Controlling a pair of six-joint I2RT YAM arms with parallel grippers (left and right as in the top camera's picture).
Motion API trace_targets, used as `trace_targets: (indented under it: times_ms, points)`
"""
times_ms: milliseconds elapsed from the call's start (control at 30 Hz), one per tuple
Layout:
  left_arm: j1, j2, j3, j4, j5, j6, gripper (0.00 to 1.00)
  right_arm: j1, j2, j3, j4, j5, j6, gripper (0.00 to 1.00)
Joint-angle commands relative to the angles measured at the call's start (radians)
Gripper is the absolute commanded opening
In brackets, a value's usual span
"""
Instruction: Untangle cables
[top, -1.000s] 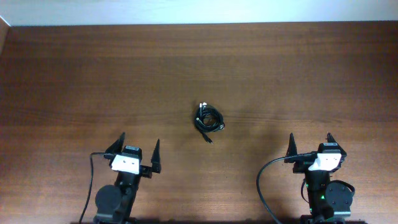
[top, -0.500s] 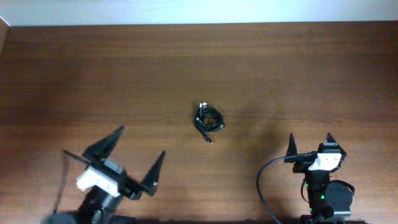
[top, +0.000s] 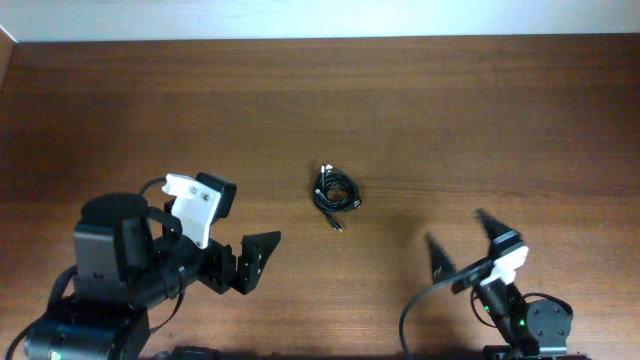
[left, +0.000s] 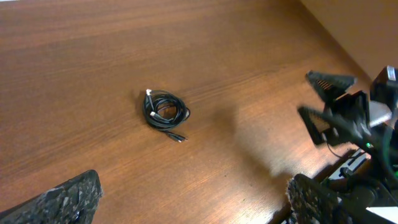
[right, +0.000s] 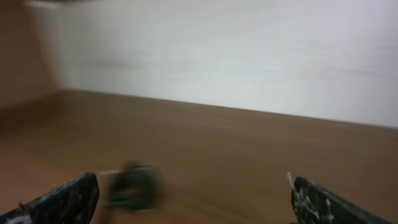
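Note:
The cables (top: 337, 192) lie as a small dark tangle with white-tipped plugs near the middle of the wooden table (top: 450, 110). My left gripper (top: 240, 265) is open and empty, raised high at the front left and pointed toward the tangle. In the left wrist view the cables (left: 165, 114) lie well ahead of the open fingers (left: 193, 186). My right gripper (top: 462, 238) is open and empty at the front right, turned toward the tangle. The right wrist view is blurred. There the cables (right: 134, 186) show as a dark smear ahead of the open fingers (right: 189, 186), near the left one.
The right arm (left: 348, 118) shows at the right edge of the left wrist view. A pale wall (right: 217, 50) runs behind the table's far edge. The table's front edge lies just behind both arm bases.
The left arm has risen from its rest pose and swung toward the camera, its gripper now angled at the tangle. The right gripper has just tilted and turned leftward. The cables have not moved.

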Motion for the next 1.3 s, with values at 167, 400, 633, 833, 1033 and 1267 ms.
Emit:
trace_targets:
  times_ms: [167,400,633,833,1033,1267]
  points:
    - [-0.002,0.021,0.016,-0.004,0.022,0.015,0.99,-0.012,-0.004,0.053,0.596,-0.195,0.394,0.98]
    - [-0.002,0.021,0.016,-0.008,0.021,0.015,0.99,-0.108,0.336,1.033,-0.661,0.232,-0.02,0.98]
    - [-0.002,0.027,0.016,-0.011,0.037,-0.005,0.99,-0.11,0.841,1.45,-1.439,-0.204,0.042,0.98]
    - [-0.002,0.068,0.015,-0.024,-0.095,-0.064,0.99,0.071,1.106,1.449,-1.558,0.163,0.172,0.89]
    - [-0.002,0.172,0.015,-0.036,-0.154,-0.114,0.99,0.418,1.441,1.449,-1.541,0.496,0.314,0.9]
    - [-0.002,0.259,0.015,-0.101,-0.177,-0.114,0.99,0.472,1.735,1.449,-1.202,0.212,0.303,0.89]
